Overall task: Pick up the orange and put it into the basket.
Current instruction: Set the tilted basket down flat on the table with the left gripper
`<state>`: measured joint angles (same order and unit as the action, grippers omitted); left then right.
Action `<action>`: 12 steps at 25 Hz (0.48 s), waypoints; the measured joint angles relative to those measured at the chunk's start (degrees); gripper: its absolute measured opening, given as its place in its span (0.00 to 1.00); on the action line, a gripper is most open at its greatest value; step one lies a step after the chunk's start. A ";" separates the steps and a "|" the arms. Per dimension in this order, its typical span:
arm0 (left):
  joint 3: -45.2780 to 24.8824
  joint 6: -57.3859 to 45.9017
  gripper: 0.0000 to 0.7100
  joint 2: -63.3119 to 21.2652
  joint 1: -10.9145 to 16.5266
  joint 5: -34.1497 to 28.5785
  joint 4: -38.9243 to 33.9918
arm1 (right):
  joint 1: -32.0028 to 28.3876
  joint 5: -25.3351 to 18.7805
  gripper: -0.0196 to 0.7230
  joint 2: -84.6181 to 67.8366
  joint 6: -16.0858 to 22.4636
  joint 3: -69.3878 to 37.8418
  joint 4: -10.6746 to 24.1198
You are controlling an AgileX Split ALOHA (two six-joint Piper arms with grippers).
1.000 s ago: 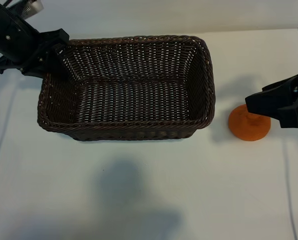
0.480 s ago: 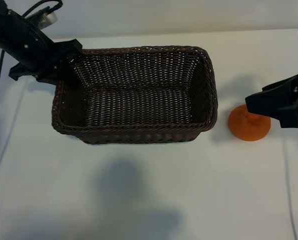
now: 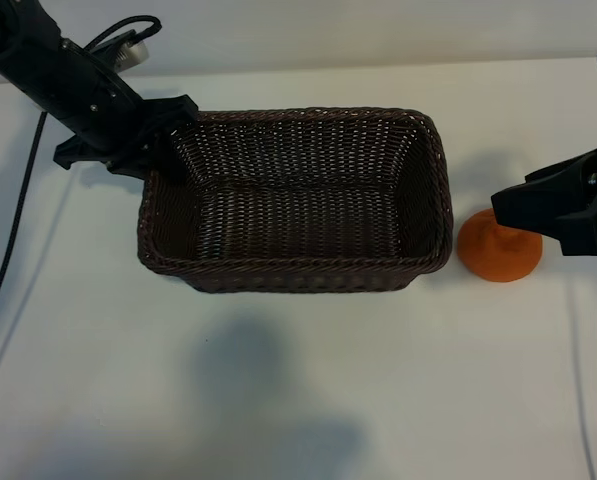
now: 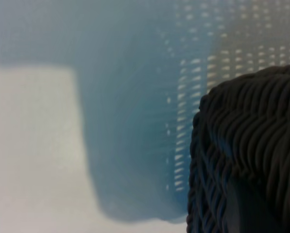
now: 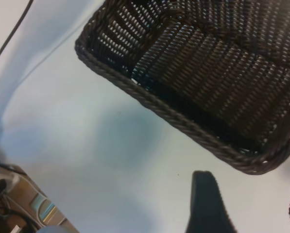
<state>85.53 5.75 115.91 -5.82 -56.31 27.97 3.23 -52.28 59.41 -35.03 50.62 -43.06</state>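
Your left gripper (image 3: 163, 140) is clamped on the far left corner of the basket (image 3: 294, 205), jaws narrowed onto the braided rim, with the arm slanting down to it from the worktop's far left corner. From that wrist you see dark weave pressed right up against the camera. Your right gripper (image 3: 538, 215) sits by the worktop's right edge, its jaws standing about half open with nothing pinched between them, poised directly over the orange (image 3: 499, 251). The orange rests on the white worktop (image 3: 298, 400) just beside the basket's right end, not inside it. The basket lies around mid-worktop. A black cable (image 3: 13, 235) trails along the left edge, well apart from the fruit.
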 joint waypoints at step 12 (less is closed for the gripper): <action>0.00 -1.40 0.21 0.00 -1.14 1.61 -0.04 | 0.00 0.00 0.59 0.00 0.00 0.00 0.00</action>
<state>85.53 4.35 115.91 -6.96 -54.71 27.93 3.23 -52.28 59.41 -35.03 50.62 -43.06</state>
